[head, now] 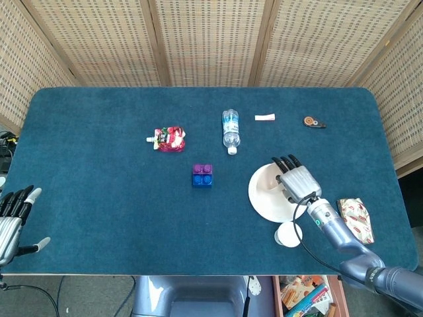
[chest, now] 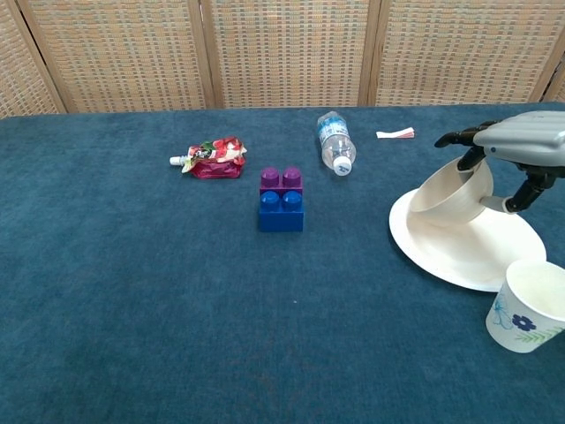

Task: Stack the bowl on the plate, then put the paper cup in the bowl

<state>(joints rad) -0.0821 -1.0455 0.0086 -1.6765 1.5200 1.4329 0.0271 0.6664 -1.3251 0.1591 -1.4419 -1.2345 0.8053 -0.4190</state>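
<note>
The cream bowl (chest: 452, 192) hangs tilted over the back of the white plate (chest: 459, 249), its lower side at or just above the plate's surface. My right hand (chest: 519, 141) grips the bowl's rim, fingers over the edge and thumb outside. In the head view the right hand (head: 298, 180) covers the bowl above the plate (head: 264, 195). The paper cup (chest: 532, 305) with a blue flower stands upright by the plate's near right edge, and shows as the cup (head: 289, 234) from above. My left hand (head: 11, 220) stays at the table's near left corner, fingers apart, holding nothing.
A purple-and-blue block (chest: 281, 200) stands left of the plate. Behind it lie a water bottle (chest: 335, 141), a red pouch (chest: 210, 157) and a small white strip (chest: 395, 134). A patterned packet (head: 355, 220) lies right of the plate, an orange-black item (head: 314, 122) far right.
</note>
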